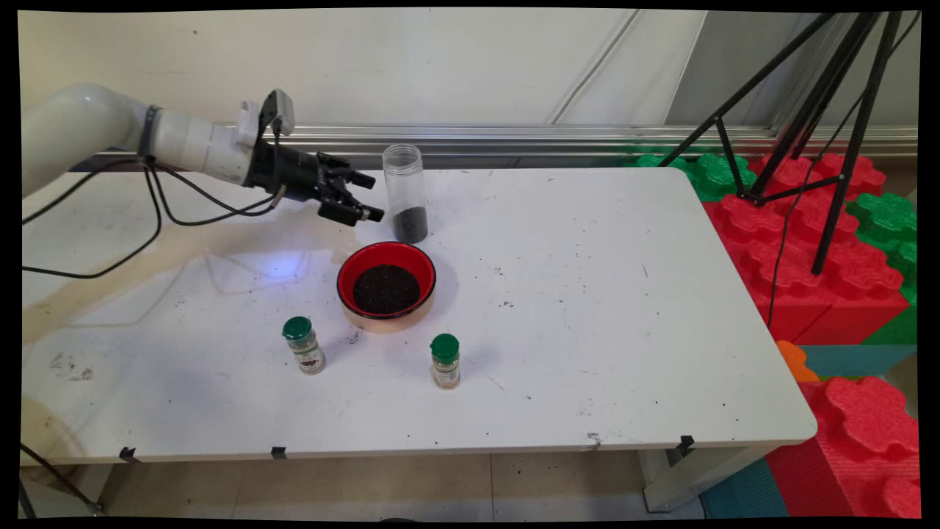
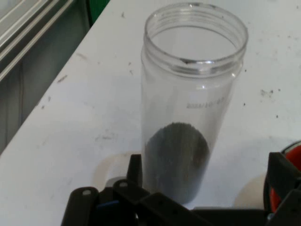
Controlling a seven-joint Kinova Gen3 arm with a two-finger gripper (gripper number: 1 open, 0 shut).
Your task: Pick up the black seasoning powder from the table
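While spread wide, pincer (image 1: 367, 197) flanks clear jar (image 1: 405, 192) — no contact.

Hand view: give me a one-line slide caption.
Open gripper faces a lidless clear jar holding dark grains on the white table.

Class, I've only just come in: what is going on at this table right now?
The arm's black claw is open beside a tall clear jar with no lid and dark grains at its bottom, not gripping it. In front stands a red bowl of the same dark grains. Two small green-capped bottles stand nearer the table's front edge.
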